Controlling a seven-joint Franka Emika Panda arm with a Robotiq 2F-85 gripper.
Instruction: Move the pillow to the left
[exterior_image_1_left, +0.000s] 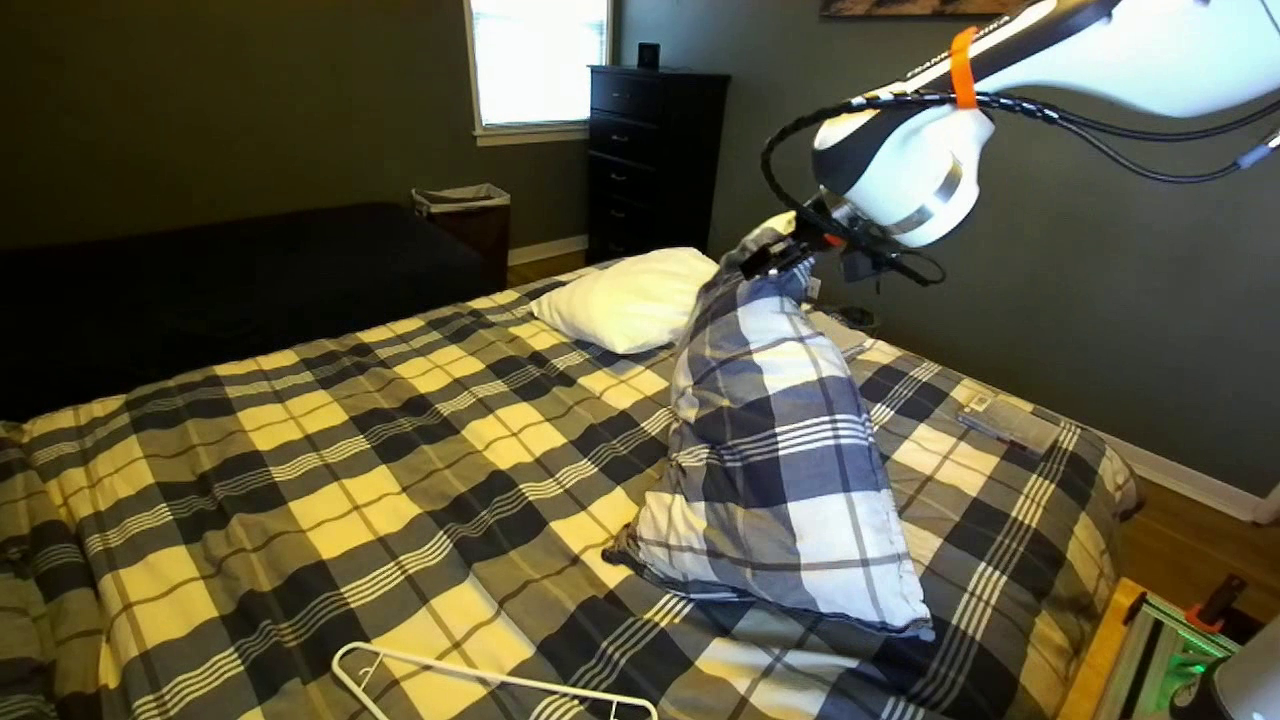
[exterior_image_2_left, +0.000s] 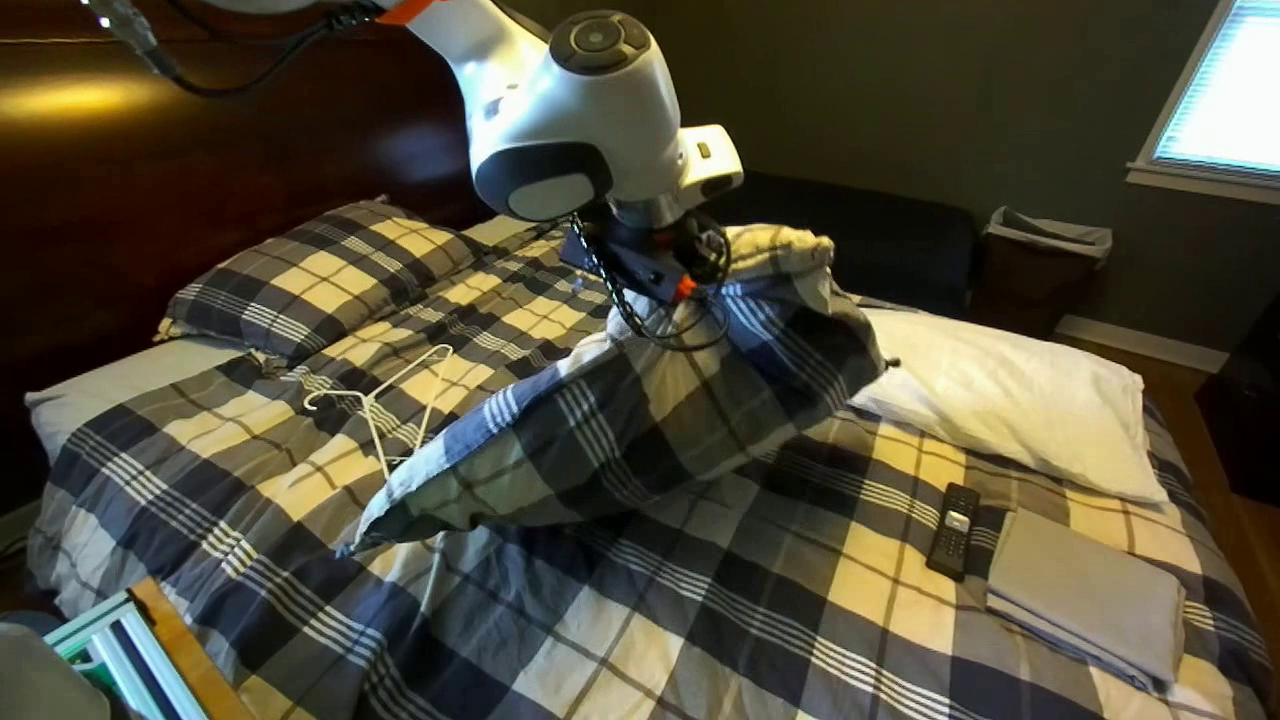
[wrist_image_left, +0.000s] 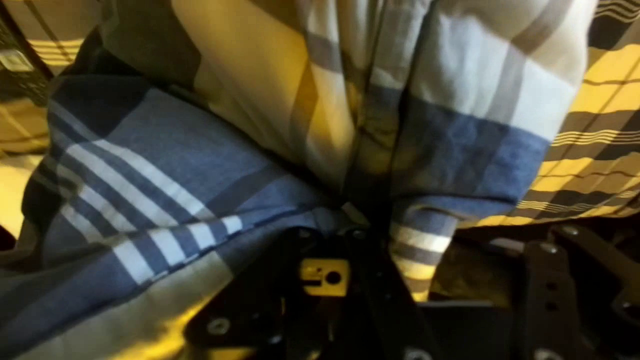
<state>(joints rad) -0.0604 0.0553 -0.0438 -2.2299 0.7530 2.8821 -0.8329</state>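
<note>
Pincer (exterior_image_1_left: 776, 259) grips pillow (exterior_image_1_left: 785, 440) (plaid, tilted).

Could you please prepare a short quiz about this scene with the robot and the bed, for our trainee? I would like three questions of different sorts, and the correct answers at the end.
1. Multiple choice: what does the pincer hold?
a) the plain white pillow
b) the plaid pillow
c) the hanger
2. True or false: a remote control lies beside a folded grey cloth.
3. Fill the gap: the band around the robot arm is ... in colour.

Key: 1. b; 2. true; 3. orange
</note>
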